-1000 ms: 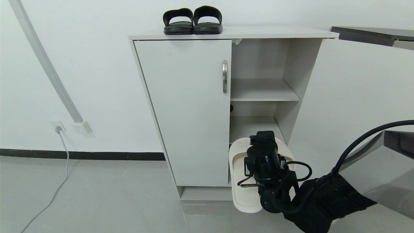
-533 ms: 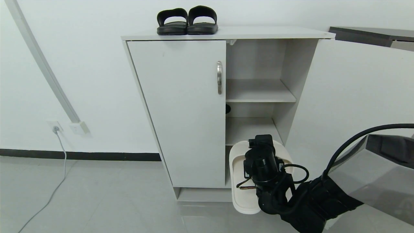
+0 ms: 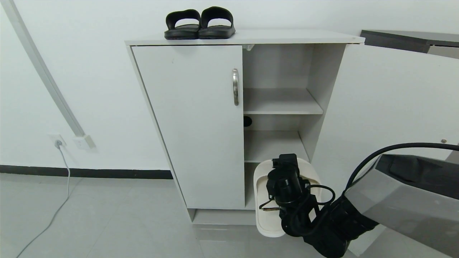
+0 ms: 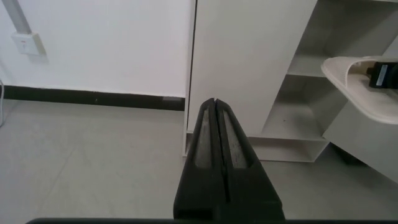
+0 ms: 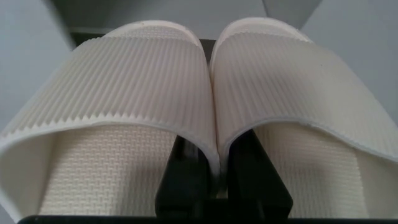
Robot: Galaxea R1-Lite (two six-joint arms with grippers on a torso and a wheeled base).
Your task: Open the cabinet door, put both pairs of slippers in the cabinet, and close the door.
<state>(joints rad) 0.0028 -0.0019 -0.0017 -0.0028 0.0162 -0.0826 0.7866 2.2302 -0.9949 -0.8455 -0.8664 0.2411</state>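
At open right bay of cabinet [image 3: 190, 125]: right hand [image 5: 216, 177] clamped on white slippers [image 5: 143, 93], pinching both inner strap edges together. Pair sits just outside bay near lower shelf [image 3: 272, 145], 5 o'clock in head view.

Judgement: feed toes-first, keep soles level, clear shelf lip and edge of shut left door, let go only once soles rest.

Slippers: cream, ribbed straps, textured footbeds, look soft.

Left hand [image 4: 214, 134]: fingers together, empty.

Black slippers [image 3: 200, 23]: on cabinet top, 12 o'clock.
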